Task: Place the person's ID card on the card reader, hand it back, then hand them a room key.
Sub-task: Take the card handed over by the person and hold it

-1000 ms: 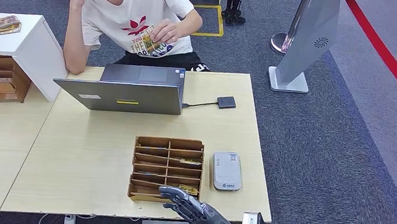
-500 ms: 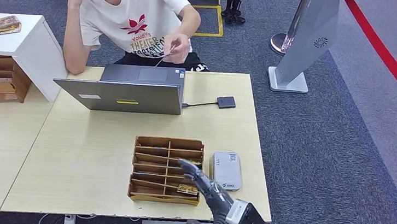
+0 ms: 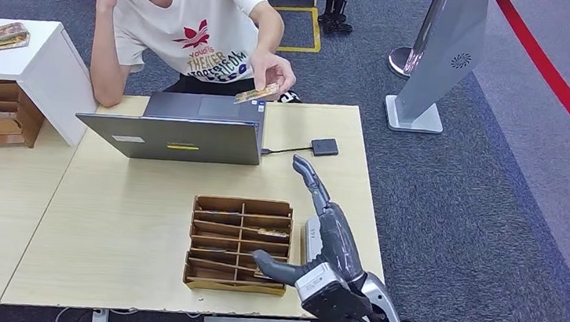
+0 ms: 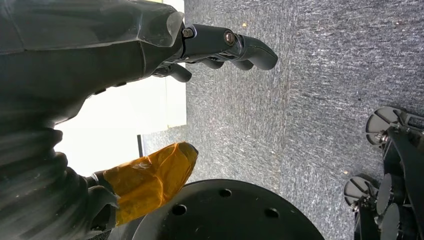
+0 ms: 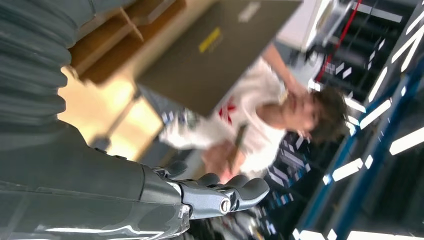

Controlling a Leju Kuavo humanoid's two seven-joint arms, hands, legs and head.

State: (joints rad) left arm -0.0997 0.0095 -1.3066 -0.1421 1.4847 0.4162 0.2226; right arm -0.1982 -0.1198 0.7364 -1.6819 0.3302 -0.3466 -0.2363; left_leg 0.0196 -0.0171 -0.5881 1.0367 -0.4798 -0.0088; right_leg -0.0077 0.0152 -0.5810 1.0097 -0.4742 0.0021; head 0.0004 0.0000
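Observation:
The person across the table holds out an ID card (image 3: 257,94) above the back of the laptop (image 3: 181,137); the same card (image 5: 237,145) shows blurred in the right wrist view. My right hand (image 3: 328,227) is raised over the table's right side, fingers stretched toward the person, thumb out to the side, holding nothing. Its arm covers most of the grey-white card reader (image 3: 309,241). Left of that stands the wooden divided box (image 3: 239,243) with room key cards (image 3: 273,232) in its slots. My left hand (image 4: 165,45) hangs over the carpet, fingers loosely apart, empty.
A small black box (image 3: 325,147) is cabled to the laptop. The light wooden table (image 3: 126,217) has bare room left of the divided box. A white cabinet with wooden shelves (image 3: 11,103) stands at far left. A grey kiosk stand (image 3: 442,58) stands on the carpet.
My right hand rose from the front edge of the divided box and reached forward toward the person. The person moved the card from the chest out over the laptop.

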